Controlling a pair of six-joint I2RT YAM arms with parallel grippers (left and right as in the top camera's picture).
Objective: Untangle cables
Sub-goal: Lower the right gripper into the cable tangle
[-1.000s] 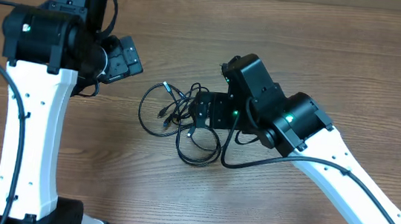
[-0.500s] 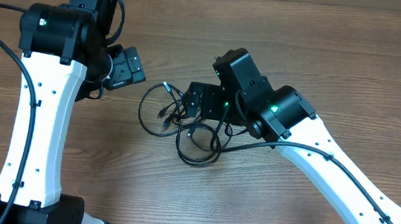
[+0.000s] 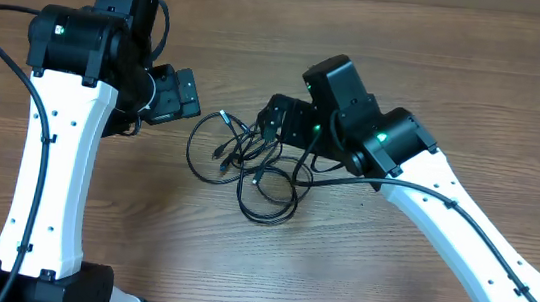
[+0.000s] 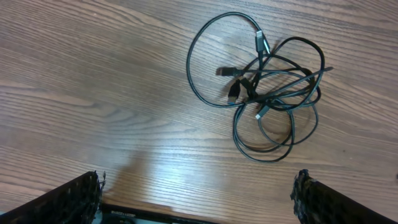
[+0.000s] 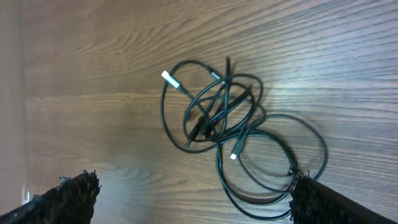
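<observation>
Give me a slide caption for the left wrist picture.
Tangled black cables lie in loose loops on the wooden table, framed by the open jaws of the left gripper.

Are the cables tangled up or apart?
Tangled: the cables lie in one heap on the table, loops crossing over each other.

A brown wood-grain surface [image 3: 431, 57] carries one tangle of thin black cables [image 3: 246, 161], lying flat near its middle. The cords cross and knot together at the tangle's centre. One wide loop [image 4: 199, 68] spreads out to one side of the knot and a second loop [image 4: 264, 146] spreads toward the near edge, both resting on the wood. Several small plug ends sit among the cords; one silvery plug [image 5: 168, 78] lies at the tangle's outer rim, and another pale plug [image 5: 234, 155] lies inside a loop.
</observation>
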